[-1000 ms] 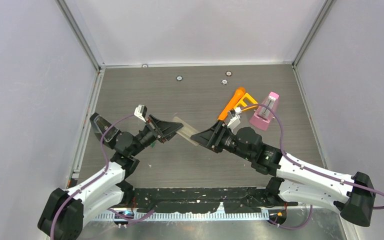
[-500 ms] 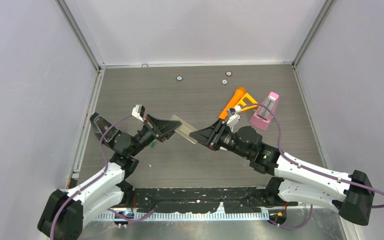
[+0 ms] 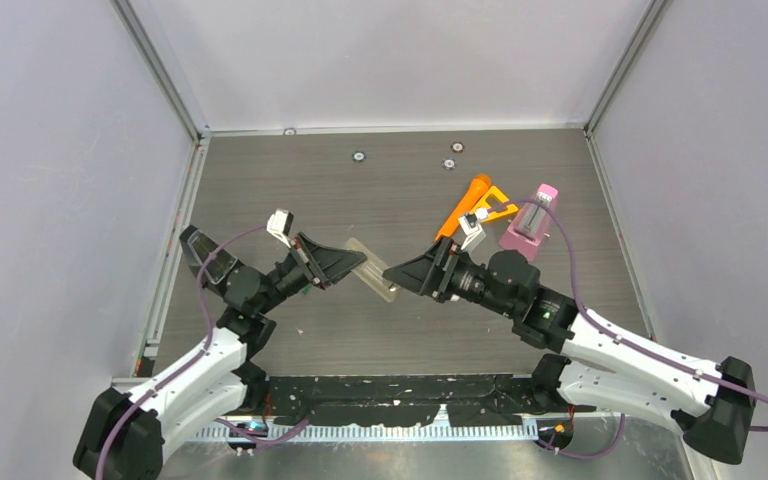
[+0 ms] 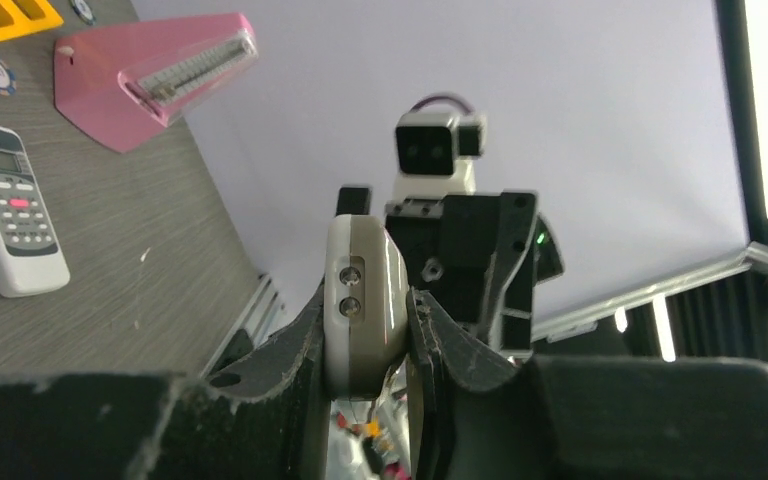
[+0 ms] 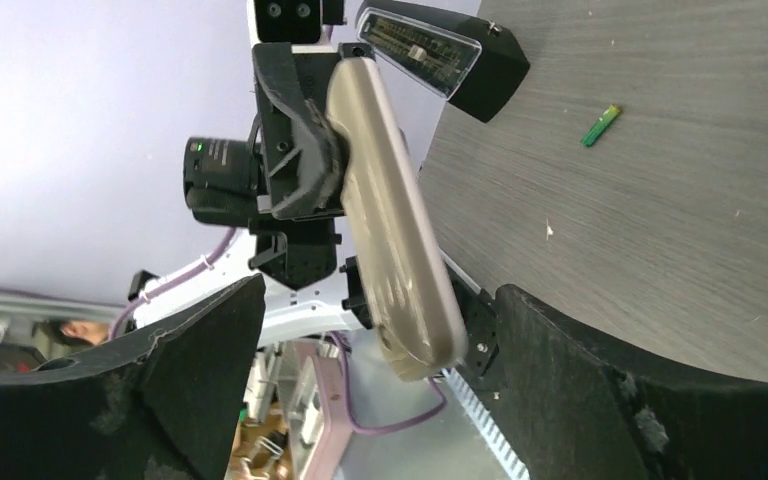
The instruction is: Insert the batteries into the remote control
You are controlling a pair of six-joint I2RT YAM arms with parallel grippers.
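While the left end effector [image 3: 352,262] pinched the beige remote [image 3: 377,279] by 1 end, it held it clear of the counter [image 3: 360,190]. No battery showed in the remote.

- Remote slanted between the 2 arms, free end toward the right arm.
- Right end effector [image 3: 393,272] was spread wide, 1 finger on either side of that free end, apparently gripping nothing.
- No open battery bay showed on the exposed faces; could not tell whether a cover was on.
- 1 green battery [image 5: 600,125] lay loose on the counter, well apart from the remote. Other cells were not seen.
- A second, white remote [image 4: 12,215] lay flat near a pink wedge-shaped object [image 3: 528,228].

Judgement: early stage. The bay had yet to be opened or presented, and all loading was left to do.
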